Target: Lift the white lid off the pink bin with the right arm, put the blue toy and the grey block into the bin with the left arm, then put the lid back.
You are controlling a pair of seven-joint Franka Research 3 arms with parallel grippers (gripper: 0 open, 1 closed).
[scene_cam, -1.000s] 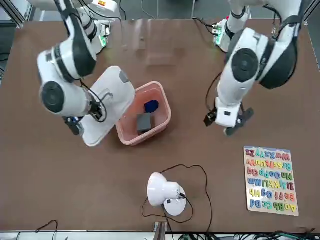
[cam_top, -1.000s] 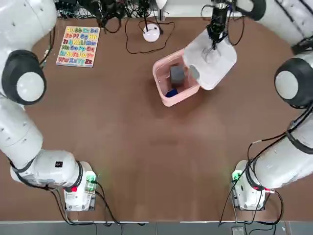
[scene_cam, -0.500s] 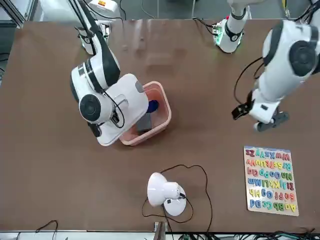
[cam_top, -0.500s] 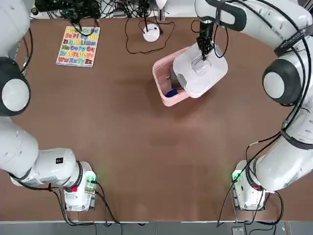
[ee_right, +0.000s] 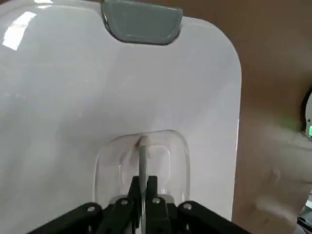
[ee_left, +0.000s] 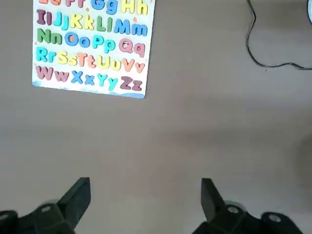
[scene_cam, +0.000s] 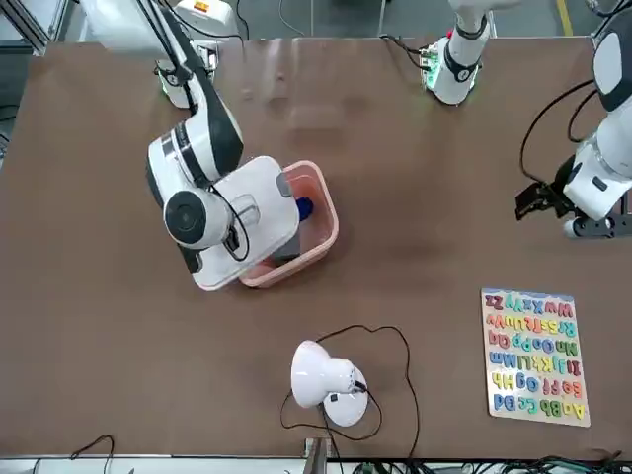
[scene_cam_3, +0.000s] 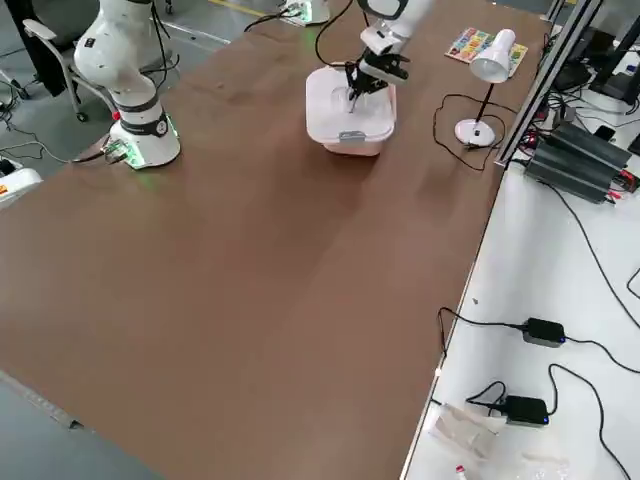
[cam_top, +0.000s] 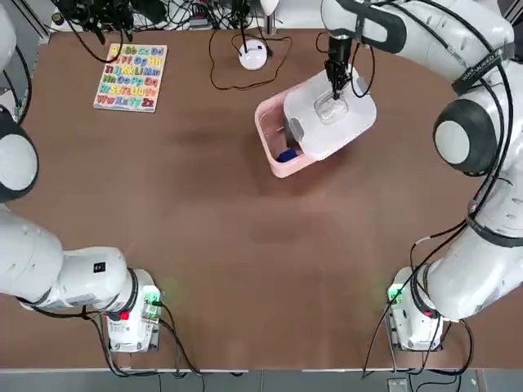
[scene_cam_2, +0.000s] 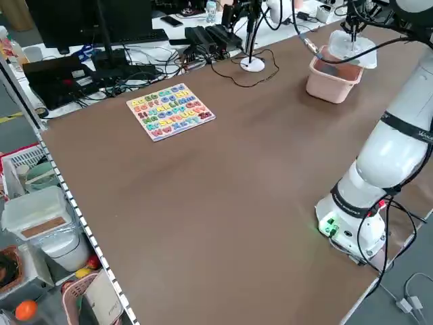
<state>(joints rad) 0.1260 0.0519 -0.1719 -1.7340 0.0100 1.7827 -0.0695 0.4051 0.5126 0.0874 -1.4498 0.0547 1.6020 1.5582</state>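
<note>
White lid (cam_top: 331, 114) askew over pink bin (cam_top: 273, 135)

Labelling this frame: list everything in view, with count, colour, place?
pink bin: 1, pale pink, far middle of the table, mostly covered.
white lid: 1, white with grey clips, over the bin, offset toward the robot's right, held by its handle.
blue toy: 1, blue, inside the bin in the uncovered strip.
grey block: 1, grey, inside the bin, mostly under the lid.
alphabet puzzle: 1, multicoloured letters, far left corner.
desk lamp: 1, white, black cable, far edge beyond the bin.
table: 1, brown.
right gripper: 1, dark, shut on the lid's handle.
left gripper: 1, dark, open, empty, above the table near the puzzle.
</note>
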